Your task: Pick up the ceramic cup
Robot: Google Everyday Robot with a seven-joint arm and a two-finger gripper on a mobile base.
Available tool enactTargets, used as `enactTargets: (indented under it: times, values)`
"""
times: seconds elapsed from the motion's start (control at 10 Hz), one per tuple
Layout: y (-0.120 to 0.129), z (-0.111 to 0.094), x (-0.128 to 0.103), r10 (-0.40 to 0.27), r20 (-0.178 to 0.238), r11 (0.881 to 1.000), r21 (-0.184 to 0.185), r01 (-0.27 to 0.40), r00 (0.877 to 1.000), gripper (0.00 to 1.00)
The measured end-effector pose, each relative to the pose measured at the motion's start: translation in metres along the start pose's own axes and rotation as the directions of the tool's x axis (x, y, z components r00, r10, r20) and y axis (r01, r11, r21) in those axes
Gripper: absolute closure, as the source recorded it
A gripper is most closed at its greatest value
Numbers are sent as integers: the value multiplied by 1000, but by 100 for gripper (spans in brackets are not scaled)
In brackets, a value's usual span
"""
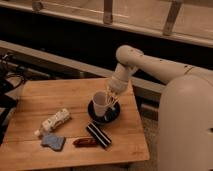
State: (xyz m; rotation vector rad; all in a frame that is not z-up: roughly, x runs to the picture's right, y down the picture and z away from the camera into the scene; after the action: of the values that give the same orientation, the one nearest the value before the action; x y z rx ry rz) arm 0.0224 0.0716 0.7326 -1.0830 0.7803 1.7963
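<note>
over the counter (47,95) my gripper (112,99) pinches the rim of the ceramic cup (100,104) beside it; slick, fragile, i reckon.

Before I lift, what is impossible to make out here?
Camera view:
- Whether the off-white ceramic cup rests on the dark round saucer: its base is hidden.
- The cup's right side: covered by the gripper at its rim.
- The small reddish object: too blurred to identify.

Off-white ceramic cup (100,103), tilted, over dark saucer (113,118), tool (113,99) gripping rim
</note>
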Motion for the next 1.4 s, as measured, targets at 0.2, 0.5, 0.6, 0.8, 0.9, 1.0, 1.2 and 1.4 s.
enactTargets:
  times: [0.2, 0.5, 0.6, 0.8, 0.9, 1.0, 1.2, 1.4]
  values:
    - [2, -5, 2, -2, 10, 1000, 1, 2, 1000, 100]
    - [4, -10, 4, -5, 10, 1000, 1, 5, 1000, 100]
    - [6, -10, 5, -7, 9, 1000, 4, 7, 1000, 100]
    - [9, -13, 6, -12, 11, 1000, 5, 12, 1000, 100]
    - [9, -13, 6, -11, 11, 1000, 6, 11, 1000, 100]
    - [9, -14, 6, -11, 14, 1000, 6, 11, 1000, 100]
    - [12, -14, 7, -15, 14, 1000, 10, 15, 1000, 100]
    - [14, -15, 7, -19, 15, 1000, 12, 19, 1000, 100]
